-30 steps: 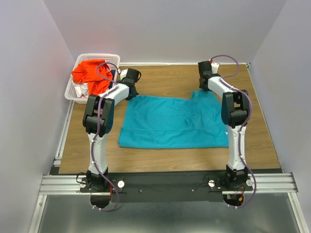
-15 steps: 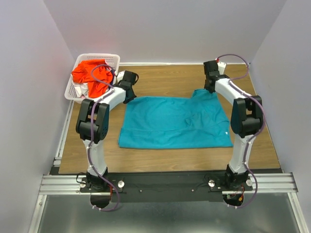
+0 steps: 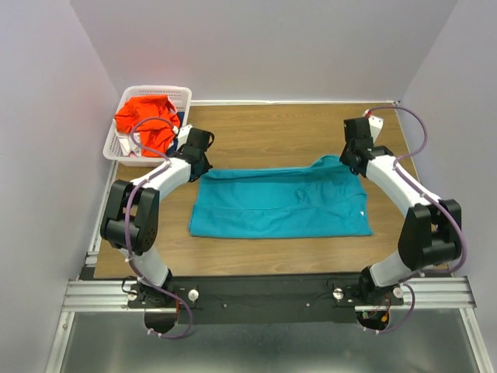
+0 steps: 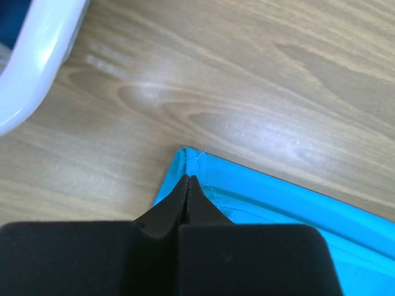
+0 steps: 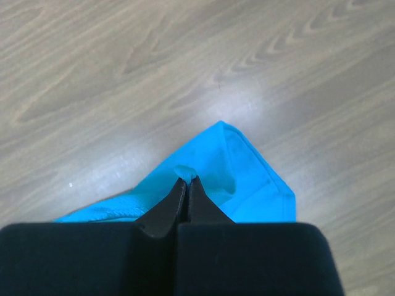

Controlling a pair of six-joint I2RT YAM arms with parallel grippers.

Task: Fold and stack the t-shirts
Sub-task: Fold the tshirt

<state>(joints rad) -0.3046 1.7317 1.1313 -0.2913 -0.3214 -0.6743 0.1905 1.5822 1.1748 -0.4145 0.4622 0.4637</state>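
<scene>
A large, soft teal-blue t-shirt lies spread flat on a brown wood-grain desk, stretched between two black claws that reach in from either side. The left claw has its two pointed fingers pressed together with no gap, clamped on the shirt's far left corner; in the left wrist view the fingertips meet at, right on the hemmed edge of the cloth, which runs away to the right of the tips and below them. The right claw is likewise closed tight, pinching a small raised fold of the same shirt at its far right corner; in the right wrist view a nub of cloth sits squeezed between the tips, with bare desk beyond. The rest of the shirt lies on the near side of both claws, mostly smooth with a small wrinkle nearer the right claw. Just beyond the left claw and to its left stands a white plastic lattice basket, holding a crumpled bright orange-red t-shirt; the basket's curved white rim shows close beside the left claw.
</scene>
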